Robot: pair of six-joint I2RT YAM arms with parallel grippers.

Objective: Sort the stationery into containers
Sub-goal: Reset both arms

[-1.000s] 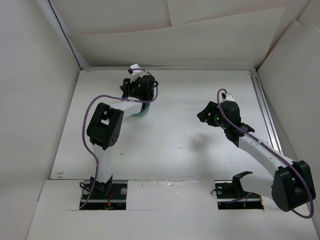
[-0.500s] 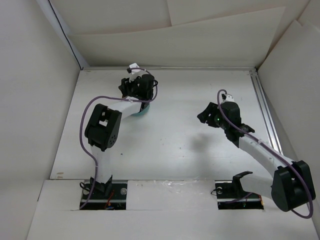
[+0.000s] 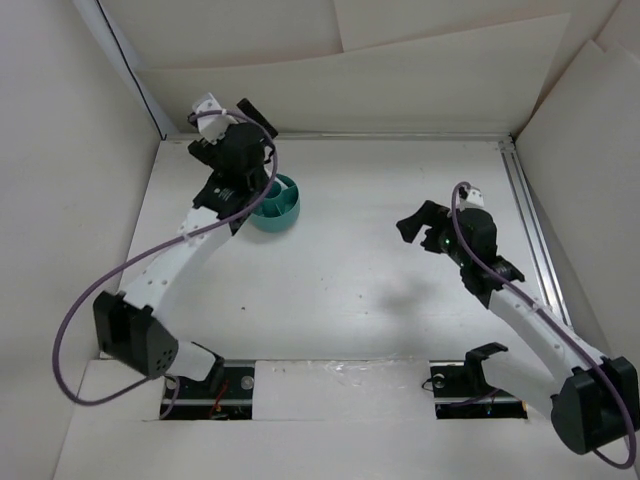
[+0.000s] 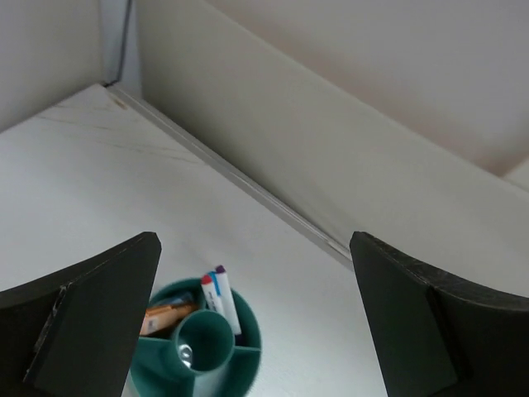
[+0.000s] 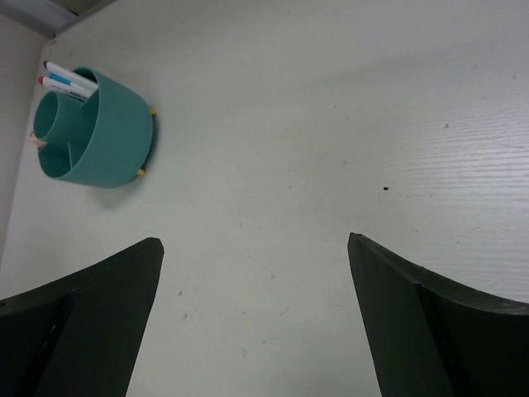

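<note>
The teal round container (image 3: 277,205) stands at the back left of the table; it also shows in the left wrist view (image 4: 241,357) and the right wrist view (image 5: 107,132). Stationery sits in its compartments: white pens (image 4: 221,296) with red, blue and purple tips in one, orange and blue sticks (image 4: 165,314) in another. The pen tips (image 5: 64,78) poke over the rim. My left gripper (image 3: 238,150) (image 4: 253,240) hangs open above and behind the container, empty. Over the right half of the table my right gripper (image 3: 420,225) (image 5: 254,240) is open and empty.
The white table (image 3: 350,290) is walled by cardboard panels at the back (image 3: 400,90) and on both sides. A metal rail (image 3: 530,220) runs along the right edge. A small dark speck (image 5: 385,188) lies on the table surface.
The left arm has stretched out and lifted its gripper from over the container toward the back left, opening its jaws wide. The right gripper shifted slightly right and opened fully.
</note>
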